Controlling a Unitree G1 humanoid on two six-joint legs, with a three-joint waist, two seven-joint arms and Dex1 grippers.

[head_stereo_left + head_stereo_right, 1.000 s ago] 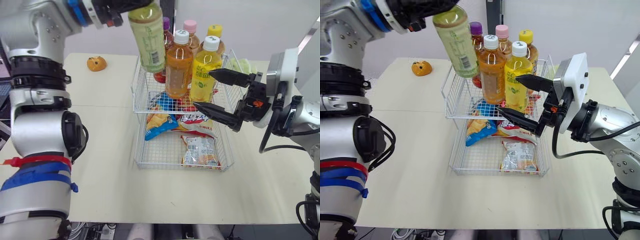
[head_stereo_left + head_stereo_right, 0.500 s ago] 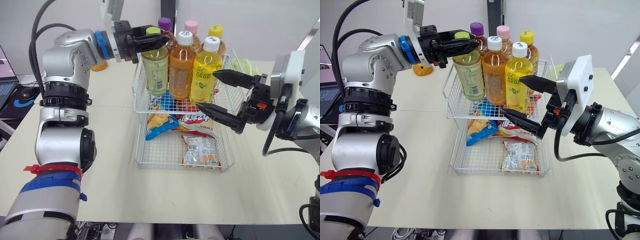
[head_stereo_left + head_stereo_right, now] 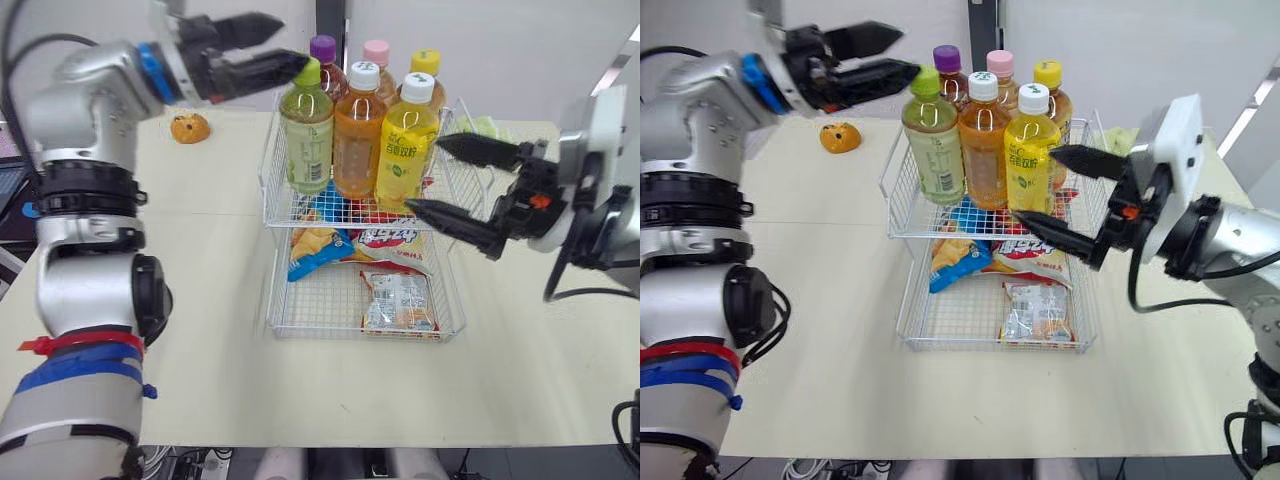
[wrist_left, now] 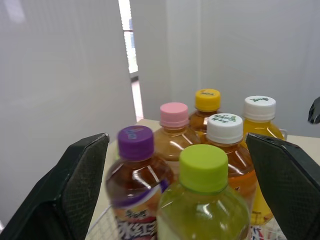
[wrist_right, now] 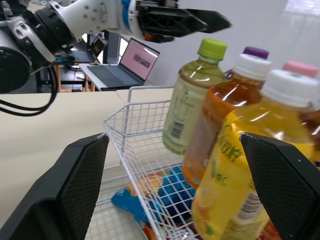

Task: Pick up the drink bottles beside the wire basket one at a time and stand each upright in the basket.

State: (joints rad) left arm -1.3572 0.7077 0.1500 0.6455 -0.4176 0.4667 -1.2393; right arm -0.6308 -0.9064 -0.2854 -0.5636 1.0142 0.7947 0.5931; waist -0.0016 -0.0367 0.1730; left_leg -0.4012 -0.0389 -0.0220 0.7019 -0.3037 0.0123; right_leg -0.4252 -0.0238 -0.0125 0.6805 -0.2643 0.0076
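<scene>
Six bottles stood upright in the basket [image 3: 268,170], a white wire box near the table's [image 3: 200,300] far edge, right of centre. All were clear plastic with screw caps.

Front row, from the robot's left:
- green bottle [image 3: 307,130], pale tea, lime cap, paper label
- amber bottle [image 3: 359,135], white cap
- yellow bottle [image 3: 407,140], white cap

Back row, mostly hidden:
- purple-cap bottle [image 3: 323,52]
- pink-cap bottle [image 3: 376,55]
- yellow-cap bottle [image 3: 426,64]

The bottles were packed shoulder to shoulder.

Left gripper [image 3: 290,42] hung at cap height on the left side of the green bottle. Its tapered black fingers were spread wide and held nothing. The lower fingertip lay just beside the lime cap; contact could not be judged. In the left wrist view the finger pads [image 4: 75,185] showed a fine cross-hatched texture.

Right gripper [image 3: 425,175] hovered at the basket's right side, by the yellow bottle. Its fingers were spread, one above the other, and empty.

A lower tray [image 3: 300,310] of the same white wire ran from under the basket toward the near edge. It held crinkled foil packets: a blue packet [image 3: 318,245], a red packet [image 3: 395,240] and a silvery packet [image 3: 397,302].

An orange lump [image 3: 189,127], rounded and matte, sat alone near the far left corner.
</scene>
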